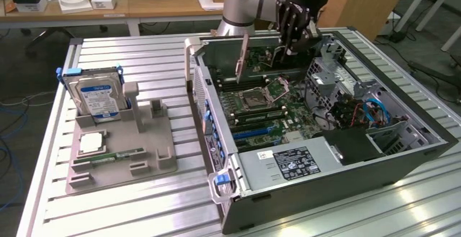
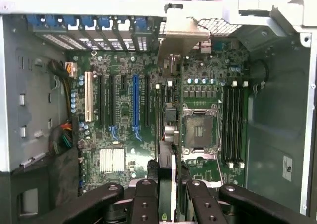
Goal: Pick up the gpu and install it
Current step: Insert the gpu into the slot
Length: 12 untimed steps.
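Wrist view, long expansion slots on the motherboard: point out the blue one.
The blue slot is the only one of that colour. Black slots flank it on both sides, and the white slot stands apart at the row's end.

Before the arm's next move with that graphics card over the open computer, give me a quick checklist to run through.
1. gpu gripped between the jaws of the gripper: ok.
2. Computer case side open: ok.
3. Blue expansion slot free of cards: ok.
4. Card lined up over a slot: cannot tell.
5. Card seated in the motherboard: not ok, it hangs above the board.
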### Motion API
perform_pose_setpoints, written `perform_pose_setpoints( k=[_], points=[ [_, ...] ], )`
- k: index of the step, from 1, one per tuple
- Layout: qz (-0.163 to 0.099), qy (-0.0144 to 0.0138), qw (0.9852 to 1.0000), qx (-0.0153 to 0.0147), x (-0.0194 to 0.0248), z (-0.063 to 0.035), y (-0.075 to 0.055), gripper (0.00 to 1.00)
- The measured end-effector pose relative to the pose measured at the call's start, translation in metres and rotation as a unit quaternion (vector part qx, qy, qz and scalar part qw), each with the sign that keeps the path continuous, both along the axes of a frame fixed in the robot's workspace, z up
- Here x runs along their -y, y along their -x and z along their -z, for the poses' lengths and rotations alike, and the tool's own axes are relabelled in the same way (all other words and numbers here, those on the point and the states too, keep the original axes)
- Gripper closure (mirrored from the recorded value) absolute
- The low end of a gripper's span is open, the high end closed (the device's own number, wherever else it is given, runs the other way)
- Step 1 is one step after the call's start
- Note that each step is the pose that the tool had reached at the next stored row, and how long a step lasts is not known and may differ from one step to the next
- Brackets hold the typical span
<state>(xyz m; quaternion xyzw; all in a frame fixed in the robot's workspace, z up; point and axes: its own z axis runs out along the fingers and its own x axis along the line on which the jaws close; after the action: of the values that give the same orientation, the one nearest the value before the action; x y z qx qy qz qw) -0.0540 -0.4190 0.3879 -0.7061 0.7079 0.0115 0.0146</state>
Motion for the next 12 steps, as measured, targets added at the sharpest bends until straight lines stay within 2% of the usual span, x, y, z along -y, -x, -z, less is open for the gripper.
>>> perform_pose_setpoints(
  k=[3, 8, 12],
  points=[
    [0.002, -0.0001, 1.0000, 0.0000, 0.0000, 0.0054, -0.001, 0.74],
    [0.035, -0.0001, 0.9994, 0.0000, 0.0001, 0.0130, -0.001, 0.74],
    [0.037, 0.0000, 0.9993, -0.0007, 0.0000, 0.0162, -0.001, 0.74]
  ],
)
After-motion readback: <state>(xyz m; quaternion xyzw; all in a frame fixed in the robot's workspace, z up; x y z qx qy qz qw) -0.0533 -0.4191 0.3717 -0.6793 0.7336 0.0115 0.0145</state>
